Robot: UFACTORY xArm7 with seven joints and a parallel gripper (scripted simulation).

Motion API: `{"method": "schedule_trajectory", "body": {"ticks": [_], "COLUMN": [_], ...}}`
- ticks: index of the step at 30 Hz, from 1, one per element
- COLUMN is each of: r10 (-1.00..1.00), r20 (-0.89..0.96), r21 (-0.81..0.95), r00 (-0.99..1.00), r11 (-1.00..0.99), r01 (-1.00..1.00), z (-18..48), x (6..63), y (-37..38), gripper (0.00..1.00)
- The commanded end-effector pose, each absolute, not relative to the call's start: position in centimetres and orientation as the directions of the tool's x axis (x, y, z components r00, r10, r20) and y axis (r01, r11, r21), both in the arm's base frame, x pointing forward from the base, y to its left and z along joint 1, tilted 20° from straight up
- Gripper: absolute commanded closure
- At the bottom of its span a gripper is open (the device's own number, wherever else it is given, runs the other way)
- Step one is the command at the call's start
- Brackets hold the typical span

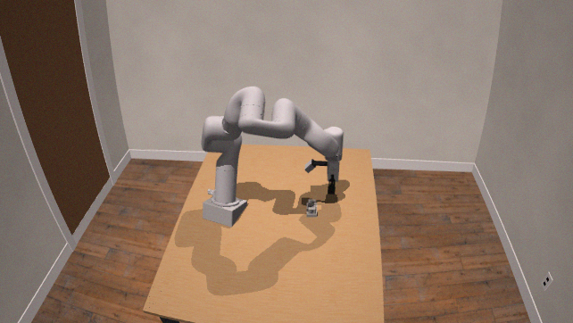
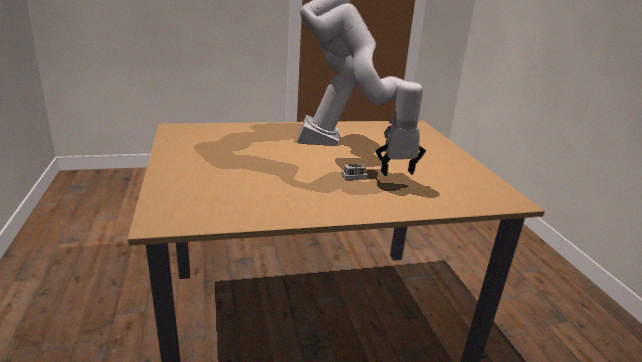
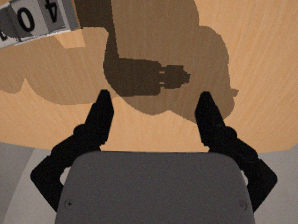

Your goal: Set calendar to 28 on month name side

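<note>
The small grey calendar tray with two grey digit cubes sits on the wooden table near the right middle; it also shows in the top view. In the wrist view the tray with its cubes lies at the upper left; two adjoining faces of the nearer cube show "0" and "4". In the exterior view the front faces are too small to read surely. My gripper is open and empty, hovering just above the table to the right of the tray, apart from it. It also shows in the wrist view and in the top view.
The arm's base stands on the table left of the tray. The table's right edge is close to the gripper. The arm's shadow falls across the table around the tray.
</note>
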State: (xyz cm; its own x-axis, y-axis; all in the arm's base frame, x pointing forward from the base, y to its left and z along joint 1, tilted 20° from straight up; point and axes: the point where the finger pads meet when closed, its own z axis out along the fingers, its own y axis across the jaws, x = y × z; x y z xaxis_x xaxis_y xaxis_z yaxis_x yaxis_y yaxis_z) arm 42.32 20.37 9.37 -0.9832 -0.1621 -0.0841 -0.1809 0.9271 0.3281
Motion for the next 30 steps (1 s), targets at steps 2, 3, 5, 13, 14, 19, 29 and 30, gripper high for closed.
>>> {"method": "schedule_trajectory", "body": {"ticks": [2,3,5,13,14,19,29,30], "r10": [-0.160,-0.160,-0.160,-0.160,-0.160,-0.160,-0.160,-0.160], "r20": [-0.089,-0.089,-0.089,-0.089,-0.089,-0.089,-0.089,-0.089], "r21": [0.328,0.328,0.328,0.328,0.328,0.328,0.328,0.328], "r00": [-0.983,-0.983,-0.983,-0.983,-0.983,-0.983,-0.983,-0.983], "r11": [0.927,0.927,0.927,0.927,0.927,0.927,0.927,0.927], "r01": [-0.181,-0.181,-0.181,-0.181,-0.181,-0.181,-0.181,-0.181], "z": [8.5,8.3,8.0,7.8,7.8,7.8,7.8,7.8], "x": [42.5,42.6,42.6,42.6,42.6,42.6,42.6,42.6], "y": [20.8,20.8,21.0,21.0,21.0,21.0,21.0,21.0], "gripper": [0.00,0.00,0.00,0.00,0.00,0.00,0.00,0.00]}}
